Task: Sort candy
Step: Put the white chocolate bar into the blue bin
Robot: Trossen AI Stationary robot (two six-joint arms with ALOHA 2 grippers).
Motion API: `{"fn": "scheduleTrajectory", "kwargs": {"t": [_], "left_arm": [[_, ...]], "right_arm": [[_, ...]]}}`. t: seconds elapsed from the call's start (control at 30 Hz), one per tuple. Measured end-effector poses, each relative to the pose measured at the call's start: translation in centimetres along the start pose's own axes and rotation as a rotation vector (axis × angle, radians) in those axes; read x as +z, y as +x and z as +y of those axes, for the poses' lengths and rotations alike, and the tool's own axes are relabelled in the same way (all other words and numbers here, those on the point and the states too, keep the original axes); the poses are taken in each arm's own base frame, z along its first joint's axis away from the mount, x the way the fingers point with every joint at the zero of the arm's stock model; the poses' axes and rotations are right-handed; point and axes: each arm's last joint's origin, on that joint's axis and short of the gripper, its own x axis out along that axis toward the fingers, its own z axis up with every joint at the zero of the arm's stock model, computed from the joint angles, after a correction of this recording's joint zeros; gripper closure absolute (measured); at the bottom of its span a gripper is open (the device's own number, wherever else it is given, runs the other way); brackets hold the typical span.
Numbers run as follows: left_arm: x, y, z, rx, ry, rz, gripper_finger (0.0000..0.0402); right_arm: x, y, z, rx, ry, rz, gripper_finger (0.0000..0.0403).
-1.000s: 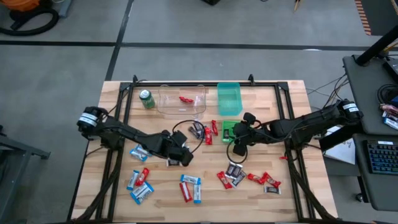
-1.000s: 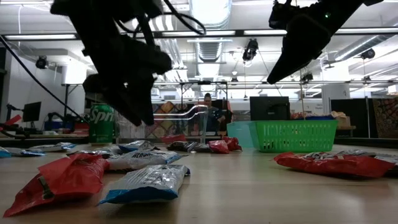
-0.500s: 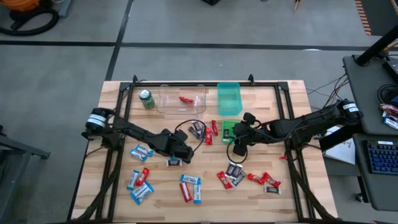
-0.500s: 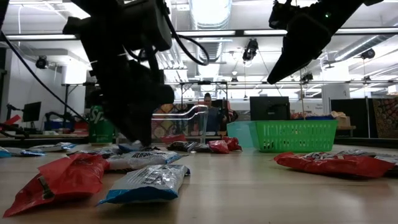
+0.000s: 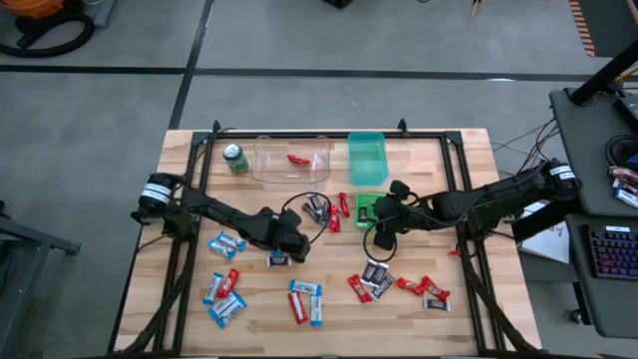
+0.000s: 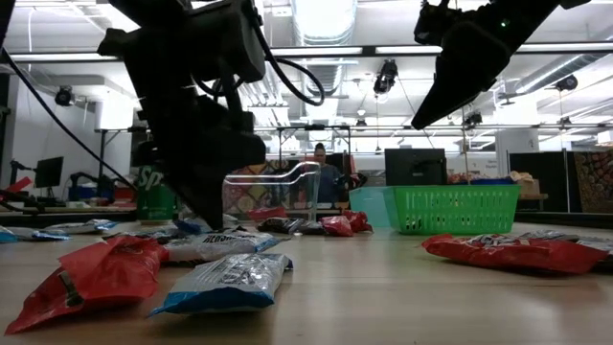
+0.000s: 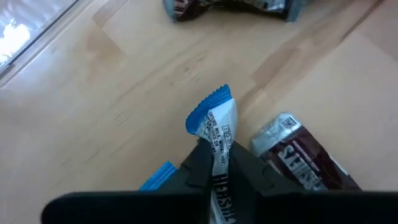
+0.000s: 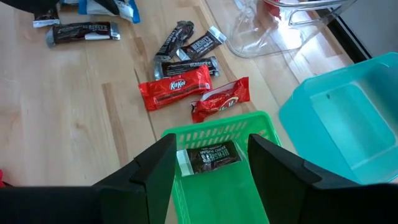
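Between our left gripper's (image 7: 219,167) clenched fingers we grasp a blue-and-white candy (image 7: 219,127); a dark bar (image 7: 303,158) lies just beside, bare wood ahead.

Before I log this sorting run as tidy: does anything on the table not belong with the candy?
Yes. A green drink can stands upright at the table's far left, beside the clear bin. It is no candy, yet sits among the sorting containers. The scattered candy bars look merely unsorted.

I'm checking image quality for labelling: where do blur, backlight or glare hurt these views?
Low view: bright ceiling lights leave the left tool a dark silhouette. Left wrist view: the blue-and-white bar is soft, with its own fingers blurred. Right wrist view: glare on the clear container.
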Motion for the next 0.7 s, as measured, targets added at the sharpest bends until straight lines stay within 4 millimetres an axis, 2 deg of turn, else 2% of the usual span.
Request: {"fn": "scheduleTrajectory", "kwargs": {"t": [0.17,0.33,0.57,0.7], "left_arm": [[1.0,-2.0,0.1,-0.071,0.071,-0.024,0.0389],[2.8,-5.5,0.5,-0.167,0.212,-0.126,0.0397],[6.0,-9.9,0.8,-0.313,0.479,-0.449,0.0395],[8.2,-10.4,1.0,-0.308,0.553,-0.625,0.0395]], "right_arm": [[0.0,0.0,0.1,0.030,0.006,0.010,0.0213],[-0.2,-0.1,0.4,0.112,0.043,0.042,0.0213],[-0.2,-1.6,2.2,0.216,0.036,0.080,0.0213],[-0.6,-2.7,3.8,0.271,0.028,0.089,0.0213]]}}
